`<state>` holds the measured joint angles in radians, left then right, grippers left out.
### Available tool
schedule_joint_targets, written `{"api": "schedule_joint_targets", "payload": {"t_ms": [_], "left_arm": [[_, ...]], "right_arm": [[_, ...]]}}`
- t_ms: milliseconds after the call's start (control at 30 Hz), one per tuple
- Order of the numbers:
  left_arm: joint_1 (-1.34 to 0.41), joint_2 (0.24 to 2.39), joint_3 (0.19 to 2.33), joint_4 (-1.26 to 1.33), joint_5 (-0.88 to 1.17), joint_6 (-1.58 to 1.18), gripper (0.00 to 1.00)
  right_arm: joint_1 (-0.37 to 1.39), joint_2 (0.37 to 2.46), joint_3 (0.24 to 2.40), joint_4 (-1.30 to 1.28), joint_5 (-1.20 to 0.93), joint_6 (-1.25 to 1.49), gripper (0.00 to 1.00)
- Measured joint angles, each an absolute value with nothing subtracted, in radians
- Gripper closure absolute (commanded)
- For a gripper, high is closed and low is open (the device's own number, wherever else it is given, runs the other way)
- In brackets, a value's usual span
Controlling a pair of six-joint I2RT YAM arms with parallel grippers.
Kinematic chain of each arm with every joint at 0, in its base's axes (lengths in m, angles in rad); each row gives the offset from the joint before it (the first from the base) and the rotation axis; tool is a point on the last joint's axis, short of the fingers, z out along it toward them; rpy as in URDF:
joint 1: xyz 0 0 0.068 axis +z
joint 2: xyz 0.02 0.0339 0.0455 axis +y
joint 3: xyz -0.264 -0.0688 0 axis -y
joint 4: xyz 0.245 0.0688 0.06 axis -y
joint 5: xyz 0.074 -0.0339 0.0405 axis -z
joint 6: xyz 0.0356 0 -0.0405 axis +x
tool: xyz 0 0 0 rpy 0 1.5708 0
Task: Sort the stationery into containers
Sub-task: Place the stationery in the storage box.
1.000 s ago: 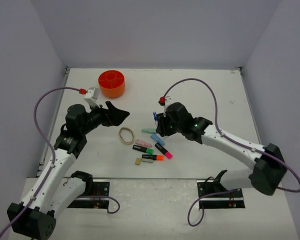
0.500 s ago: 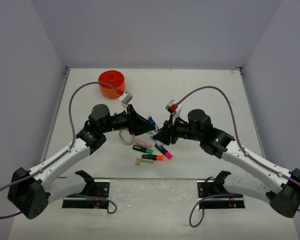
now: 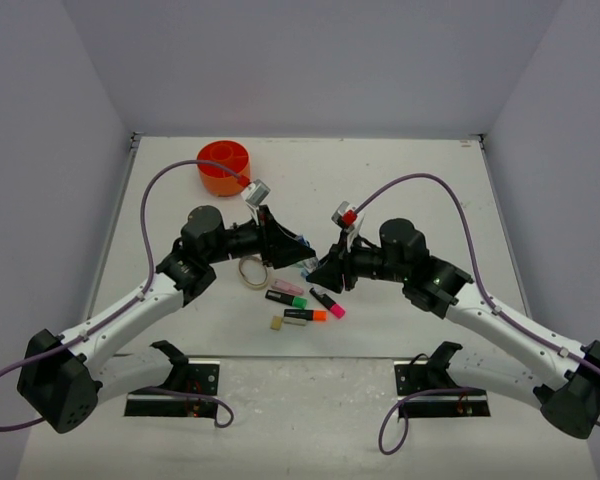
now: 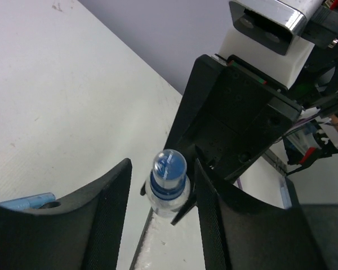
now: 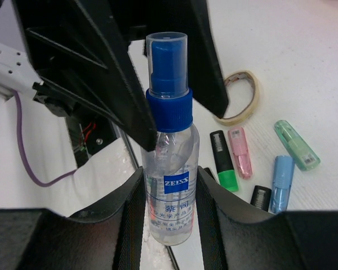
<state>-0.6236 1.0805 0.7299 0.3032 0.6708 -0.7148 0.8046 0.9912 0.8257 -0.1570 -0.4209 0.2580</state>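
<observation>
Over the middle of the surface [image 3: 410,190], the right fingers [image 5: 130,225] grip a blue-capped ZEISS spray bottle [image 5: 169,169] tight by its clear body, the left fingers [image 4: 110,214] half open either side of its cap, the orange organiser [image 3: 223,167] well apart at the far left

I'm seeing a white table [image 3: 410,180] sitting inside pale grey walls [image 3: 310,60]. A speckled board [image 3: 310,420] is running along its near edge. Small dark scuffs [image 4: 57,7] are showing on the tabletop in the left wrist view.
</observation>
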Motion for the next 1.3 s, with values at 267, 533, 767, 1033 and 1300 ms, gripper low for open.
{"api": "schedule_joint_targets", "payload": {"t_ms": [267,533,767,1033,1300], "left_arm": [[-0.630,1.089,0.750,0.306,0.673,-0.713,1.00],[-0.632,1.097,0.779,0.240,0.610,-0.692,1.00],[-0.633,1.100,0.934,-0.086,0.115,-0.602,1.00],[-0.456,1.358,1.291,-0.292,-0.289,-0.551,1.00],[-0.228,1.640,1.492,-0.275,-0.463,-0.532,1.00]], "right_arm": [[0.806,0.991,0.826,-0.144,-0.445,0.245,1.00],[0.806,0.982,0.814,-0.135,-0.432,0.248,0.01],[0.812,0.959,0.805,-0.160,-0.197,0.312,0.01],[0.812,0.849,0.776,-0.273,0.046,0.395,0.01],[0.812,0.791,0.746,-0.284,0.061,0.410,0.01]]}}
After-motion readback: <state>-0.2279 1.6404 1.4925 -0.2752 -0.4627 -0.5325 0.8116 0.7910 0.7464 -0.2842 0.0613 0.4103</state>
